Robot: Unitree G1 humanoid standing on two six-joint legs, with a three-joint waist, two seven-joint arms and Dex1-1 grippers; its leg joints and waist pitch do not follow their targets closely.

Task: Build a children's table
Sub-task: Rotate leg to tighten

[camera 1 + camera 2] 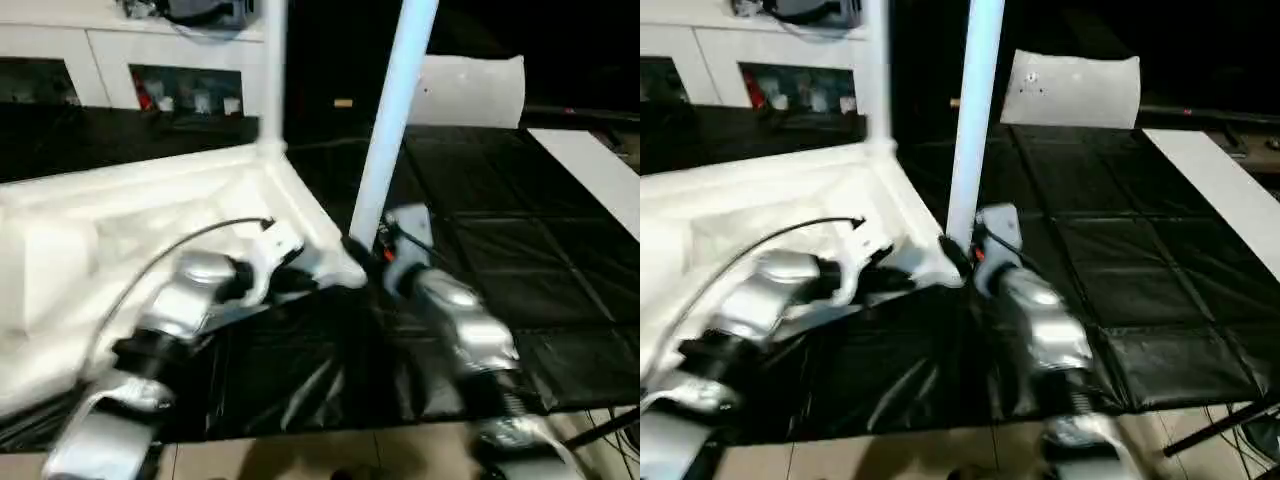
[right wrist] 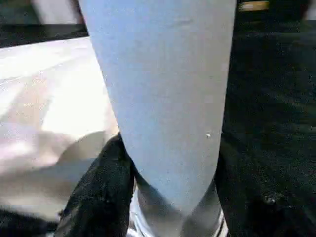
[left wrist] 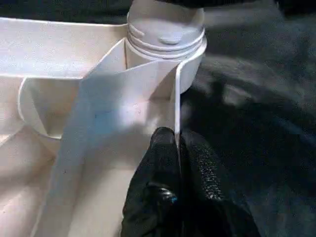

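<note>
Tabletop [image 1: 150, 200], the white plastic rectangular one with the ribbed underside, lies upside down on the black sheet [image 1: 500, 250] in front of me, ribs facing up. One long white tapered round leg [image 1: 272, 70] already stands upright in the far corner socket. A second white tapered leg [image 1: 392, 120] rises from the near corner, tilted a little, its threaded foot sitting at the round socket [image 3: 165, 37] there.

My left end effector [image 3: 177, 148] is pinched nearly closed on the thin side wall of the tabletop just beside that socket, one black finger on each face of the wall, so I judge it is steadying the piece. My right end effector [image 2: 168, 197] wraps the lower part of the second leg, black fingers [image 2: 98, 192] on both sides of the shaft, about half spread to fit it.

By my reckoning, one leg is in and the second is being seated or screwed home; I cannot tell how far its thread has gone. Two more legs remain, then the table must be turned upright.
</note>
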